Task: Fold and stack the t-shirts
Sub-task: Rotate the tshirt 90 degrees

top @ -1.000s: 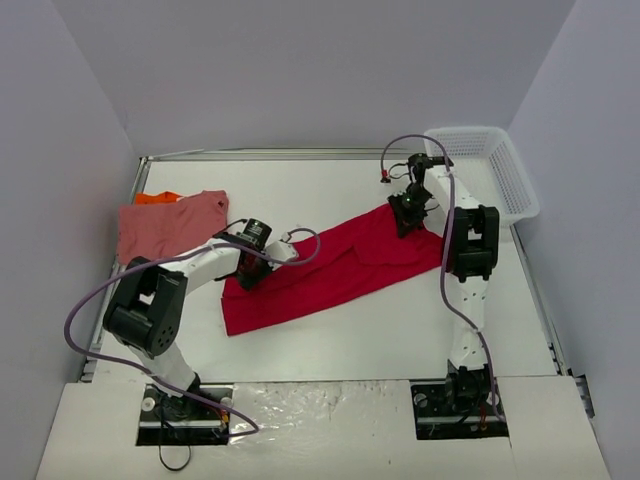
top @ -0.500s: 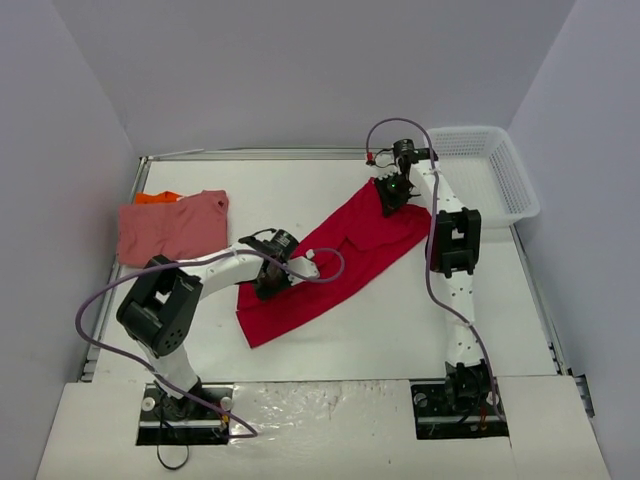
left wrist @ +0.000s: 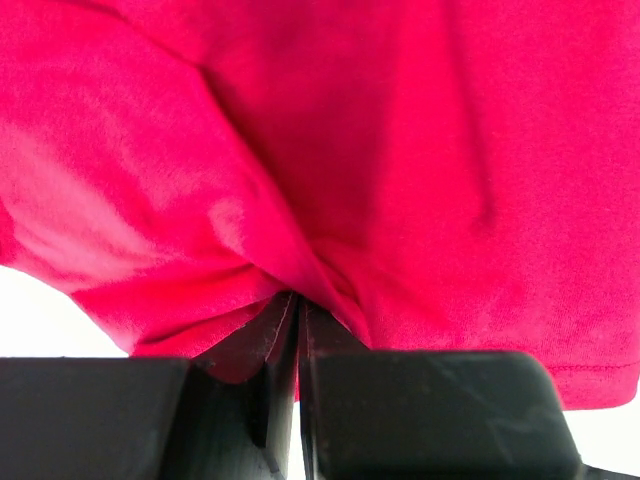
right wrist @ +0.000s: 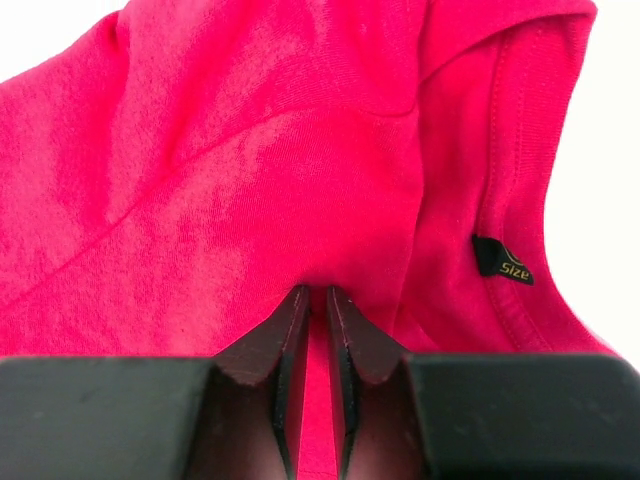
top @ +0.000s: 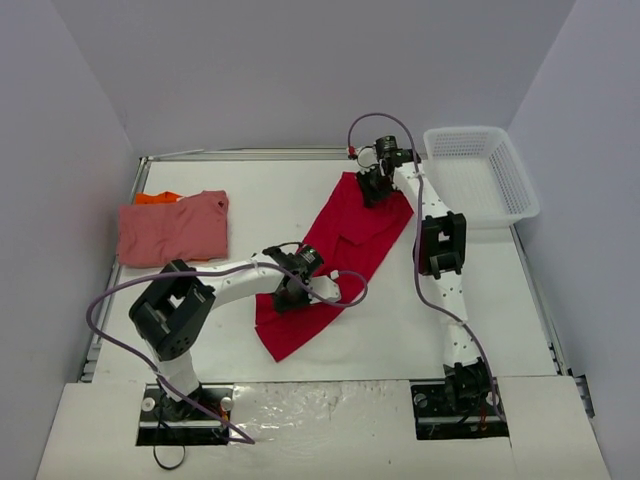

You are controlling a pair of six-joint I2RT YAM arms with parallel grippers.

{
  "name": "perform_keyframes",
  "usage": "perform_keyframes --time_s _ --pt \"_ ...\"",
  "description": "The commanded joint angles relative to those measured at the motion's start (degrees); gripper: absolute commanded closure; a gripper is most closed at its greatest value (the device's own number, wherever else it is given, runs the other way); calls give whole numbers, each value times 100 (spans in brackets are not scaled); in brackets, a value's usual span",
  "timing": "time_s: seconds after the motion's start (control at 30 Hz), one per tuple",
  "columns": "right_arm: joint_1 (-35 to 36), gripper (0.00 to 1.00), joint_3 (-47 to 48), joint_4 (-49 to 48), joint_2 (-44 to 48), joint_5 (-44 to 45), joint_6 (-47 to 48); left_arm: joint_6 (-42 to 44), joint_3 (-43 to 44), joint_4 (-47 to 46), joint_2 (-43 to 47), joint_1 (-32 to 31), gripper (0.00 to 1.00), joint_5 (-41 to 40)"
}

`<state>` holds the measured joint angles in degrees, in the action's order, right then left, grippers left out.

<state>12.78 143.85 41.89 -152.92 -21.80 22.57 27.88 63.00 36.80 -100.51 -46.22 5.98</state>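
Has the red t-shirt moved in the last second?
Yes. The red t-shirt swung: its far end went back and left, away from the white basket's near corner.

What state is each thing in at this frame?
red t-shirt, unfolded, stretched diagonally, pinched at both ends.
salmon pink t-shirt, lying flat, far left.
orange t-shirt, mostly hidden under the pink one.
basket, upright, far right corner.
left pincer, shut on the red t-shirt.
right pincer, shut on the red t-shirt.
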Motion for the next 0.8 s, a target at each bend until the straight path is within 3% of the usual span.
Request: perform_keyframes --time_s 0.0,0.4,0.63,0.77 --pt "295 88 -15 -14 -370 -17 20 -72 -166 161 -452 -221 98 756" --pt "717 77 108 -295 -423 115 72 -178 221 671 -751 -607 98 1432" --pt "849 72 126 -497 -397 220 107 -195 467 926 -760 -801 98 1292" --pt "858 59 64 -541 -186 229 125 -239 555 794 -549 -661 98 1195"
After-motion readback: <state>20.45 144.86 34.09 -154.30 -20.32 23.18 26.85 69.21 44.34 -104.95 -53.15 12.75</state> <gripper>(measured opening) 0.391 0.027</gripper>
